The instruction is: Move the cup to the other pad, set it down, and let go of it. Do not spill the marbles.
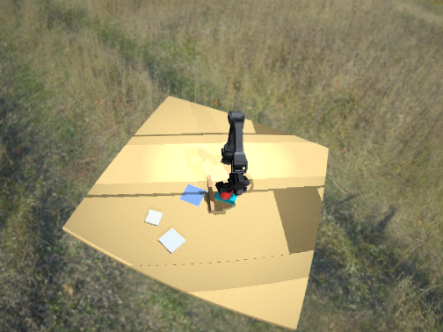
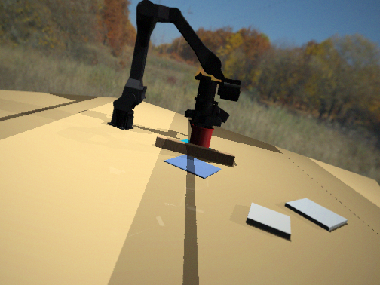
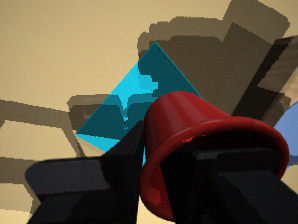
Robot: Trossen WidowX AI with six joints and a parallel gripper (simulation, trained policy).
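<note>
The red cup [image 1: 226, 195] [image 2: 201, 136] [image 3: 185, 112] is upright at the cyan pad [image 1: 228, 201] [image 2: 185, 141] [image 3: 125, 92]. My gripper [image 1: 225, 190] [image 2: 200, 126] [image 3: 148, 124] is shut on the cup's wall, one finger inside the rim and one outside. In the wrist view the cup covers the right part of the cyan pad. The wooden bar hides its base in the exterior view, so I cannot tell if it touches the pad. The blue pad [image 1: 192, 195] [image 2: 203, 168] [image 3: 291, 132] bears nothing. No marbles can be made out; the cup's inside is mostly dark and hidden.
A low wooden bar [image 1: 211, 195] [image 2: 196, 151] [image 3: 288, 62] stands between the two pads, close beside the cup. Two white tiles lie beyond the blue pad, a smaller one [image 1: 154, 217] and a larger one [image 1: 171, 240].
</note>
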